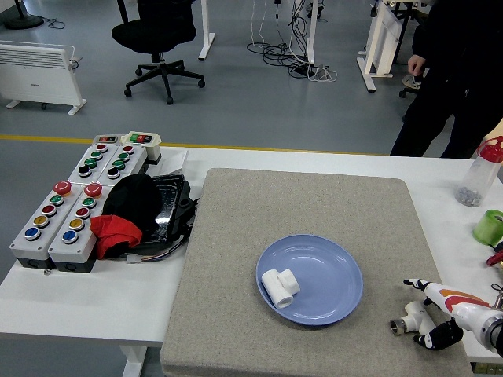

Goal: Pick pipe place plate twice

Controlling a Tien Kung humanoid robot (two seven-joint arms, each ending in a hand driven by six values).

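Note:
A blue plate lies on the grey mat, with a white pipe fitting resting on its left part. A second white pipe fitting lies on the mat right of the plate, near the front right corner. My right hand comes in from the lower right. Its white forefinger points left behind this fitting and its black thumb curls in front of it. The hand sits right beside the fitting without gripping it. My left arm is out of view.
Button boxes, a black tray and a black and red cloth fill the table's left side. A clear bottle with a red cap and a green cup stand at the right edge. A person in dark clothes stands beyond the far right corner.

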